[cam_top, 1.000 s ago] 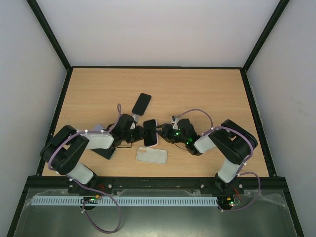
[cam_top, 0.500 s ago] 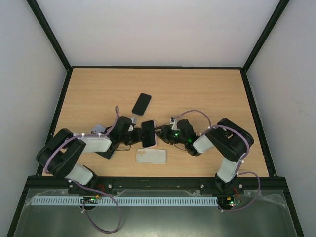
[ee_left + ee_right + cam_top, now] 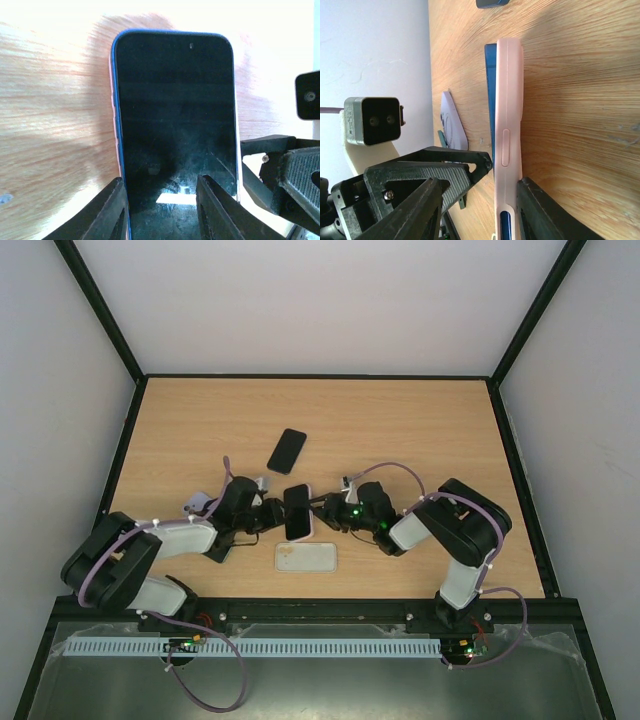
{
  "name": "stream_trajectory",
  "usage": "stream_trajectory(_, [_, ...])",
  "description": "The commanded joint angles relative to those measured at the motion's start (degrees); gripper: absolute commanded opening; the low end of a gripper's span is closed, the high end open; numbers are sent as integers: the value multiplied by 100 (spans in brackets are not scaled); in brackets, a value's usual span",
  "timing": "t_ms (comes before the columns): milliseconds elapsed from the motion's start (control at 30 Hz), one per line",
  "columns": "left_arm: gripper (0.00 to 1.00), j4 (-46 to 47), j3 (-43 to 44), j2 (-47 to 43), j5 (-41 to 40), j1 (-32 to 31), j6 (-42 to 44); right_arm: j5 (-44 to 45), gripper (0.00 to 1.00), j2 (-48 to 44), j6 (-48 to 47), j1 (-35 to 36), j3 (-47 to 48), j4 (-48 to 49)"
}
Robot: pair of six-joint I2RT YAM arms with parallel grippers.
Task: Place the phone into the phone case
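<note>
Mid-table, toward the near edge: a blue slab phone with a black glass screen [image 3: 297,512] sits between the two arms, screen up, long axis running near to far. A pale pink soft phone case [image 3: 509,100] backs it. Seen edge-on from the right wrist, the blue body stands proud of the case's rim along its side. I cannot tell whether the case rests on the light wooden table [image 3: 420,430] or hangs just off it. The left fingers [image 3: 112,212] reach in from the left, spread apart, at the middle of the phone's left long edge. They are not clamped round the phone, and one tip touches the blue face. The right fingers [image 3: 540,212] come in from the right, also spread. One lies against the back of the pink case, and the other stands off from the phone, with that left fingertip in the gap between. Elsewhere, a second black phone [image 3: 287,450] lies flat farther back, apart from the arms. A whitish translucent case [image 3: 306,557] lies flat just nearer than the held phone. A lavender case [image 3: 454,125] lies off to the left, beside the left arm.
</note>
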Motion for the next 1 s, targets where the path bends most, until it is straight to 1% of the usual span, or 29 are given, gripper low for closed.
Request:
stream_trajectory(0, [40, 263, -144, -81, 183, 103, 40, -214, 42, 116, 87, 86, 156, 324])
stream_trajectory(133, [38, 374, -206, 53, 225, 101, 51, -270, 42, 210, 186, 104, 155, 551])
stream_trajectory(467, [33, 615, -306, 174, 229, 135, 66, -307, 41, 378, 175, 131, 277, 556])
stream_trajectory(633, [33, 721, -318, 260, 302, 140, 22, -36, 31, 336, -127, 131, 350, -114])
stream_trajectory(800, [32, 1020, -406, 203, 388, 137, -96, 229, 25, 261, -669, 135, 577, -931])
stream_trajectory(867, [31, 1085, -408, 181, 448, 141, -145, 270, 22, 234, -771, 139, 628, -1097])
stream_trajectory(967, [31, 1076, -407, 129, 464, 148, -191, 324, 15, 148, -801, 139, 604, -1152])
